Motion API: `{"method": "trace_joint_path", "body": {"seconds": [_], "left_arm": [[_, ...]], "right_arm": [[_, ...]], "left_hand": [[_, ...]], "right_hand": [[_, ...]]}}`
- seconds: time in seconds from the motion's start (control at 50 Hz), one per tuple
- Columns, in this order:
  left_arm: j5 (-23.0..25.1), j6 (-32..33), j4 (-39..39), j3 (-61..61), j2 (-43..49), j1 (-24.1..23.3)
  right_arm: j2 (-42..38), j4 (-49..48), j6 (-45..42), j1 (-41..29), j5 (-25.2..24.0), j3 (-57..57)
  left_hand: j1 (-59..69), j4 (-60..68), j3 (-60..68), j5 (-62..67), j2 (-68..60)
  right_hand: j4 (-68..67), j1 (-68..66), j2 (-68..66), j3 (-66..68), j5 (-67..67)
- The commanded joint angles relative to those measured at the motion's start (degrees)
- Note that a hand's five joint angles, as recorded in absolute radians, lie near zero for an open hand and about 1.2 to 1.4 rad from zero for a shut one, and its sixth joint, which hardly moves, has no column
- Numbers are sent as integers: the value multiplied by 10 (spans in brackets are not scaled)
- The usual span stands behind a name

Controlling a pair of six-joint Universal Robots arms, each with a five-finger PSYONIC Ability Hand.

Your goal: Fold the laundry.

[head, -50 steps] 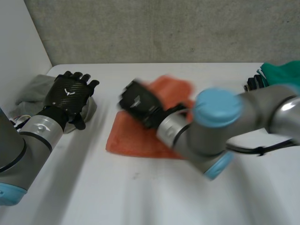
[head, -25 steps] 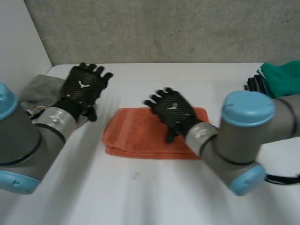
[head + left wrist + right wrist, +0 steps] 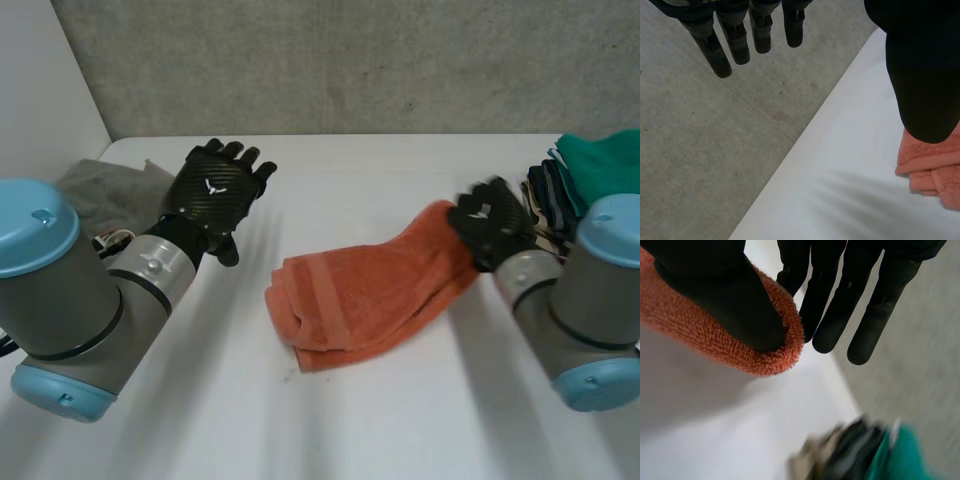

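Observation:
An orange towel [image 3: 370, 290], folded, lies slanted across the middle of the white table [image 3: 330, 420], its right end lifted off the surface. My right hand [image 3: 490, 225] holds that raised end. In the right wrist view the thumb [image 3: 720, 300] pinches the towel's folded edge [image 3: 775, 360] against the fingers. My left hand [image 3: 215, 195] hovers over the table's left side, apart from the towel, fingers straight and spread. In the left wrist view its thumb [image 3: 922, 75] hangs above a corner of the towel [image 3: 932, 170].
A crumpled grey cloth [image 3: 105, 190] lies at the far left by the white side wall. Green cloth [image 3: 605, 160] and a dark striped pile [image 3: 550, 185] sit at the right rear. A concrete wall runs behind the table.
My right hand, which lay flat on the towel, has pinched its right end and dragged it up and to the right. My left hand has drifted right.

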State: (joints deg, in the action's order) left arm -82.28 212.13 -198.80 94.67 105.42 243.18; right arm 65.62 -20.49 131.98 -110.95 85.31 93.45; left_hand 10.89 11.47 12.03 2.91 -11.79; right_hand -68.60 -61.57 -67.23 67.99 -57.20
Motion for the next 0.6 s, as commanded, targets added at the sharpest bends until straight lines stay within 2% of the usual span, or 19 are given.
{"method": "trace_joint_path", "body": {"seconds": [0.02,0.1,0.16,0.2,0.24,0.26,0.32,0.38,0.44,0.46,0.52,0.6], "left_arm": [[-2,-2,0,5,-9,0],[-8,-13,1,9,-10,0],[-24,-34,2,9,-9,0],[-38,-57,3,5,-8,-1],[-48,-73,5,2,-8,-2],[-54,-86,5,-2,-8,-2],[-63,-107,5,-13,-7,-9],[-75,-129,5,-39,0,-32],[-91,-148,6,-72,22,-65],[-100,-158,8,-93,39,-87],[-116,-174,26,-141,79,-124],[-146,-187,83,-201,151,-153]], "right_arm": [[-63,-3,-30,-152,-99,-63],[-106,2,-30,-204,-185,-73],[-132,4,-30,-211,-206,-77],[-140,11,-23,-207,-195,-86],[-136,21,-14,-205,-174,-89],[-132,27,16,-205,-153,-88],[-109,34,88,-200,-136,-81],[-19,36,248,-137,-150,-47],[22,36,336,-99,-159,-31],[41,43,389,-79,-157,-30],[49,79,448,-53,-153,-36],[22,164,451,-31,-153,-85]], "left_hand": [[-9,-15,-20,-29,18],[-9,-15,-20,-29,18],[-8,-14,-20,-29,17],[-7,-13,-18,-27,16],[-7,-13,-18,-27,16],[-3,-9,-15,-24,12],[-5,-11,-16,-25,14],[-3,-9,-15,-24,12],[0,-6,-11,-20,9],[0,-6,-11,-20,9],[7,1,-5,-14,2],[19,13,7,-2,-9]], "right_hand": [[-114,-184,-128,120,-128],[-114,-184,-128,120,-128],[-114,-184,-128,120,-128],[163,93,149,-157,149],[561,491,548,-555,547],[586,516,572,-580,572],[586,516,572,-580,572],[586,516,572,-580,572],[586,516,572,-580,572],[586,516,572,-580,572],[586,516,572,-580,572],[586,516,572,-580,572]]}}
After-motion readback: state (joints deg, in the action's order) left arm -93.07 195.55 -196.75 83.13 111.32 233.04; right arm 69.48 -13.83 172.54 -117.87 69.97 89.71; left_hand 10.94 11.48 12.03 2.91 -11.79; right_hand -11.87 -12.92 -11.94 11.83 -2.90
